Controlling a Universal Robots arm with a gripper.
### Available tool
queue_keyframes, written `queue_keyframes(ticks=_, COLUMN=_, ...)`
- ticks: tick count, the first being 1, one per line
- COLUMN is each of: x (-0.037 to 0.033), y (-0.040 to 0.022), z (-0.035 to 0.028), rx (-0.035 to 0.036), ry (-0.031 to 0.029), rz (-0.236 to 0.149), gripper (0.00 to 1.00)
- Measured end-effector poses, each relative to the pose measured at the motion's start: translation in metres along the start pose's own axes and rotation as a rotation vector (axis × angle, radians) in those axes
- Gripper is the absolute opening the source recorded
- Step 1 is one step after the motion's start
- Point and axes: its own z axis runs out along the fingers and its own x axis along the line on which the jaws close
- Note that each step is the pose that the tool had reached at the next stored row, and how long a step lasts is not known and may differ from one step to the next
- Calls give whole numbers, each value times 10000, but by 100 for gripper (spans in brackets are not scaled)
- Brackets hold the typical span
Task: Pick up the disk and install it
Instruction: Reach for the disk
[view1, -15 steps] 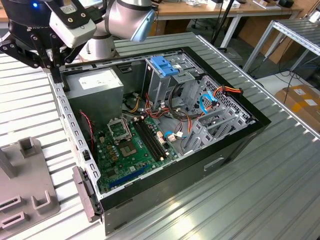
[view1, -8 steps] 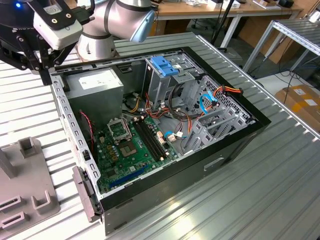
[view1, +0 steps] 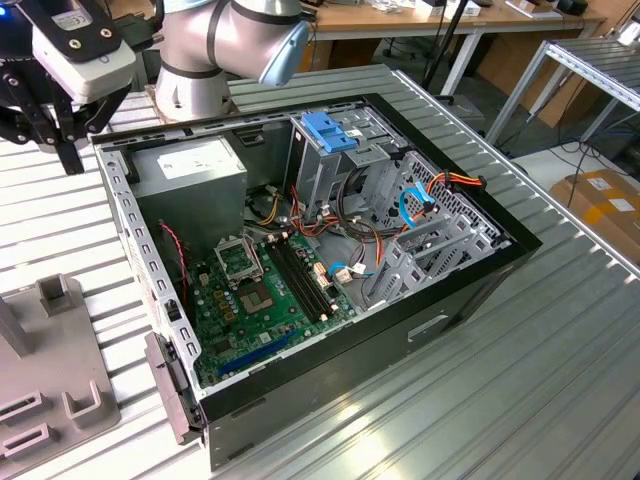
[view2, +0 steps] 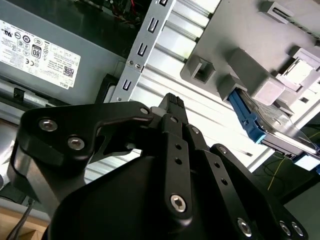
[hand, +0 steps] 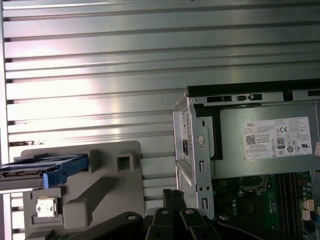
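Blue-railed disk (hand: 50, 167) sits in the grey holder (hand: 107, 185) on the counter (hand: 100, 60); tool (view2: 172, 102) hangs narrow, empty, near the case (hand: 197, 145).

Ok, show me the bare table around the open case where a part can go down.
Widest free patch: ribbed table beyond the case, toward the exterior view's lower right. A narrow bare strip runs between the case and the grey fixture. Crowded: the case interior, packed with motherboard and cables; the fixture holds the disk.
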Motion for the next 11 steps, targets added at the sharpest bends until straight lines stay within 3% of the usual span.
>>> queue_keyframes(ticks=9, x=248, y=-19, z=-7, rx=0, ry=1, rz=0, gripper=11)
queue_keyframes(ticks=11, x=277, y=-21, z=-8, rx=1, ry=1, rz=-1, gripper=11)
